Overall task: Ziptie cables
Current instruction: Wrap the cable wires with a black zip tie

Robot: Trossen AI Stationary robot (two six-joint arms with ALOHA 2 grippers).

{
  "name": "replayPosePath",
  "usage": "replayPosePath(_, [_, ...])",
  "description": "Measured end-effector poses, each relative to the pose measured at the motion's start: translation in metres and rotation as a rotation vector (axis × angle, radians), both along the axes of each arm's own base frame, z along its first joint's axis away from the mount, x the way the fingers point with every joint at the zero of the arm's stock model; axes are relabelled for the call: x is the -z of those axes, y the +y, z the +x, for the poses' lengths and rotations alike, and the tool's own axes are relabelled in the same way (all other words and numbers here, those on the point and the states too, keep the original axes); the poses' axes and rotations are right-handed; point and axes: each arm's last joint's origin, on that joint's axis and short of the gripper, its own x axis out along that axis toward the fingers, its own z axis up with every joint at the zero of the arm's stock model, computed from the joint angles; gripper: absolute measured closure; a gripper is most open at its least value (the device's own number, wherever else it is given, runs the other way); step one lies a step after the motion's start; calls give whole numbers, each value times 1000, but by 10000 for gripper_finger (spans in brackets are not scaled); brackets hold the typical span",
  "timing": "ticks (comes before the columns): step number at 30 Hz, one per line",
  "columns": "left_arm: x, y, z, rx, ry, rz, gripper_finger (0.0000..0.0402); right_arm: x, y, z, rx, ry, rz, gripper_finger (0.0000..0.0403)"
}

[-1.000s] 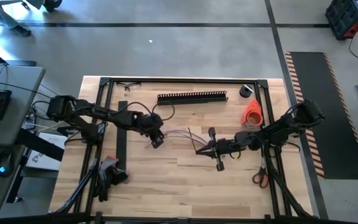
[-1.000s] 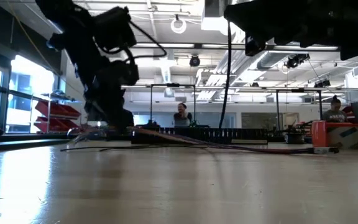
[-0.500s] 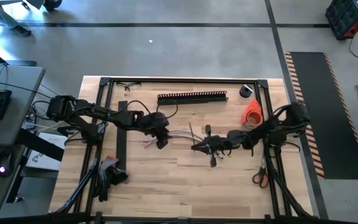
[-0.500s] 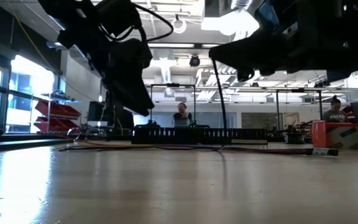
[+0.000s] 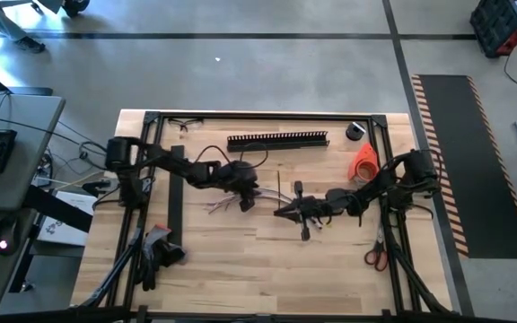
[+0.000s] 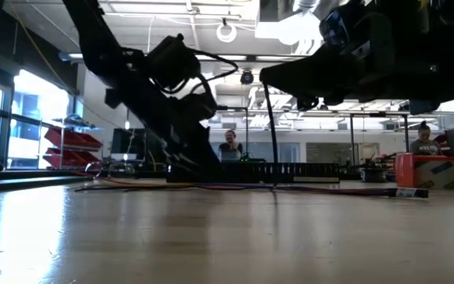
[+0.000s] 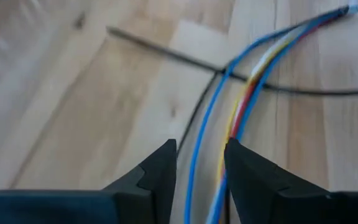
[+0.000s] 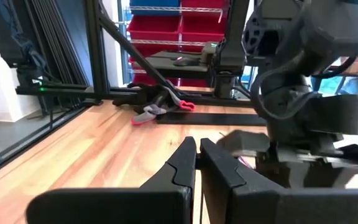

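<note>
The cables point(image 5: 224, 205), thin pale and coloured wires, lie on the table's middle. In the left wrist view the cables point(image 7: 229, 99) show blue, yellow, red and white. My left gripper point(image 5: 248, 203) point(image 7: 201, 158) is low over them, open by a narrow gap, with one finger on either side of the bunch; I cannot tell whether it touches them. My right gripper point(image 5: 279, 213) point(image 6: 265, 79) point(image 8: 197, 152) hovers just to the right, shut on a thin dark zip tie point(image 6: 271, 134). A dark strand point(image 7: 166, 53) crosses under the cables. My right gripper pinches the zip tie by its upper end point(image 6: 266, 88) between the two fingers, which point toward the table's left. The tie hangs nearly upright below them, and its lower end point(image 6: 275, 184) reaches the table beside the cables. The wrist view hides the place of contact.
A long black slotted strip point(image 5: 277, 141) lies near the far edge and another point(image 5: 176, 193) at the left. An orange roll point(image 5: 363, 161), a black tape roll point(image 5: 355, 131) and red-handled scissors point(image 5: 375, 257) sit at the right, gloves point(image 5: 157, 239) near left. People stand beyond the table point(image 6: 229, 144).
My left gripper has travelled toward the table's right along the cables, whose left ends now show behind it. My right gripper has shifted a little toward the table's left, closer to the left gripper, carrying the zip tie with it.
</note>
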Motion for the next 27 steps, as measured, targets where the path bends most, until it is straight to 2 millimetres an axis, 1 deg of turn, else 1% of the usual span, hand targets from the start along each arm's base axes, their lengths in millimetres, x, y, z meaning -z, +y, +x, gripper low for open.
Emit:
replayPosePath(4, [-2,3,11,-27,-27,45,292,0,0,0,-7,3,3,403])
replayPosePath(9, [16,13,12,-68,21,6,300,0,0,0,-10,5,2,403])
replayPosePath(12, [22,12,12,-41,42,-12,317,0,0,0,-10,6,7,403])
replayPosePath(17, [24,-13,12,56,88,-30,351,1,0,0,-10,9,20,403])
replayPosePath(19, [26,-26,11,105,117,-50,363,1,0,0,-11,10,17,403])
replayPosePath(22, [27,-40,9,138,137,-52,377,1,-1,0,-13,11,19,403])
replayPosePath(24, [26,-49,9,155,135,-36,385,1,-2,0,-11,14,16,403])
replayPosePath(27, [15,-59,8,146,112,2,393,4,-4,1,-11,43,11,403])
